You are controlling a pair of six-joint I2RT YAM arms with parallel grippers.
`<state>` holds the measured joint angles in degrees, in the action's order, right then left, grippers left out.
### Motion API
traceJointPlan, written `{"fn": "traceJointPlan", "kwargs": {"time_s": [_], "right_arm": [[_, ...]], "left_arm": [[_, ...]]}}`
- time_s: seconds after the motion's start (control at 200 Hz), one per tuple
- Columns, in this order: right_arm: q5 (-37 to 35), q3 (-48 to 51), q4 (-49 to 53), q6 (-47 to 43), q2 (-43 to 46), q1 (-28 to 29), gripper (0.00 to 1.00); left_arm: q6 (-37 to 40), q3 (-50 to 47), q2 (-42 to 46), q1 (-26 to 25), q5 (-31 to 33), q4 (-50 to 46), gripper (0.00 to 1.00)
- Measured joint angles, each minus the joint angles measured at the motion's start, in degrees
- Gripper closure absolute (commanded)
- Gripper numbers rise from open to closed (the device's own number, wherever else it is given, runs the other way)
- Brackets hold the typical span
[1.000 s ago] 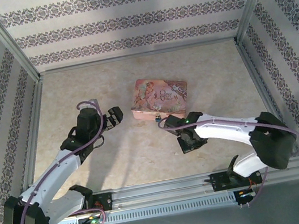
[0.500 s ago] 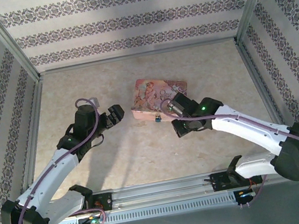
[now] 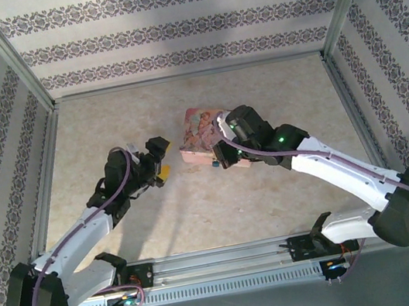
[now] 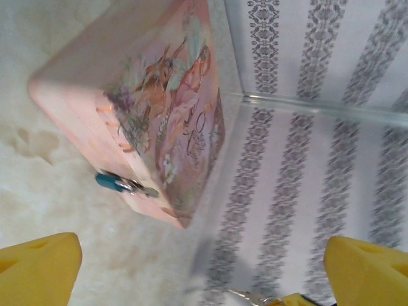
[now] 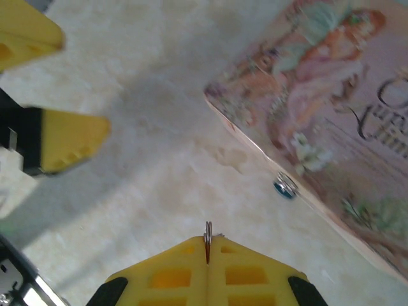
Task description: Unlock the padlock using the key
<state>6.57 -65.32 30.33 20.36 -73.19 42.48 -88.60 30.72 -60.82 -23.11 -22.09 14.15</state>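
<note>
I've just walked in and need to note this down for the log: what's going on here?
Two robot arms are working at a pink box on the table. A tiny blue padlock hangs at the box's front edge. The right pincer is shut on a thin silvery key, which is held high above the table, well clear of the padlock. The left pincer hovers wide open beside the box, holding nothing.
</note>
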Motion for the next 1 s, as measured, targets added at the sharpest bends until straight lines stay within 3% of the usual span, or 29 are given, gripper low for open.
{"fn": "traceJointPlan", "kwargs": {"time_s": [0.11, 0.38, 0.685, 1.0], "right_arm": [[1.7, 0.0, -3.8, 0.3, -1.2, 0.1, 1.0], [3.4, 0.0, -11.5, 2.1, -4.7, 2.5, 1.0], [4.7, -3.6, -16.8, 3.7, -10.6, 4.7, 1.0], [6.5, -7.2, -20.1, 5.0, -15.2, 6.1, 1.0]], "left_arm": [[-10.4, -4.2, -1.2, 0.0, -0.2, 8.0, 0.22], [-24.3, -7.9, -1.6, 0.0, 1.4, 19.0, 0.23], [-28.8, -7.9, -3.4, -0.1, 1.3, 23.6, 0.26], [-29.8, -7.4, -4.8, -0.1, 1.1, 25.5, 0.35]]}}
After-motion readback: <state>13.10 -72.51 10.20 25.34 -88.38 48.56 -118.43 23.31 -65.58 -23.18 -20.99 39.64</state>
